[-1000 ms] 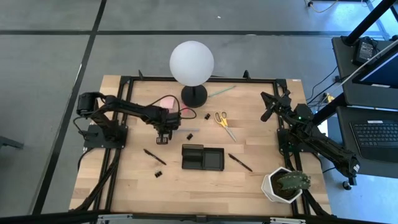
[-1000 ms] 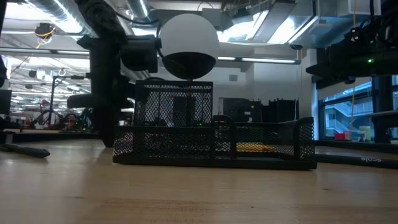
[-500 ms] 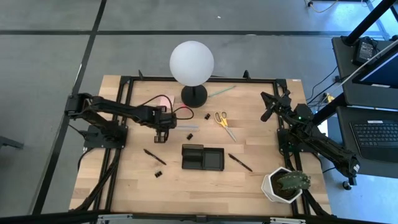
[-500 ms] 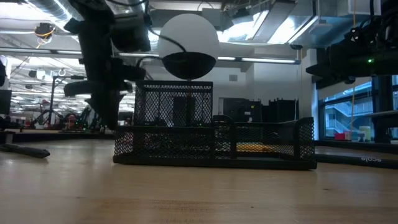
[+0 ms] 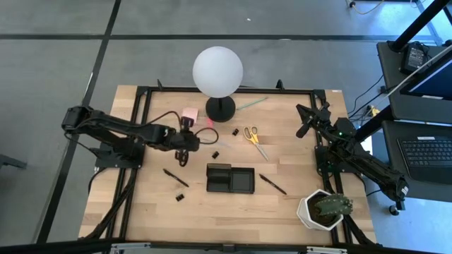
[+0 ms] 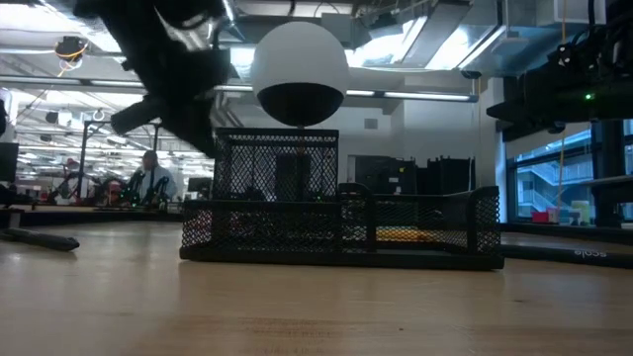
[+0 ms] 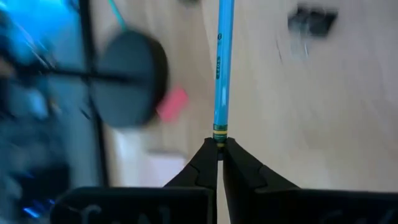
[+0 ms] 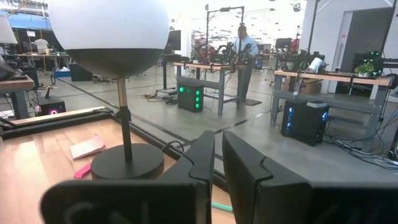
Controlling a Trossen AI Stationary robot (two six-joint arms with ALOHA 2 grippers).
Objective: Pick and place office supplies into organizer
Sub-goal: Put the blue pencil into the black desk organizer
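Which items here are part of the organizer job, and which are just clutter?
Job: black mesh organizer tray, blue pencil in left claw, yellow-handled scissors, pink sticky-note pad, black binder clips, dark pens, thin green stick.
Clutter: white globe lamp, potted plant in white pot.

Table (image 5: 282, 212): pale wood planks, matt, visible grain. Organizer (image 6: 341, 225): black wire mesh, metal by the look. Lamp globe (image 5: 217, 70): smooth matt white; its base (image 8: 127, 160) matt black. My left gripper (image 7: 219, 148): matt black plastic fingers on a glossy blue pencil (image 7: 222, 62).
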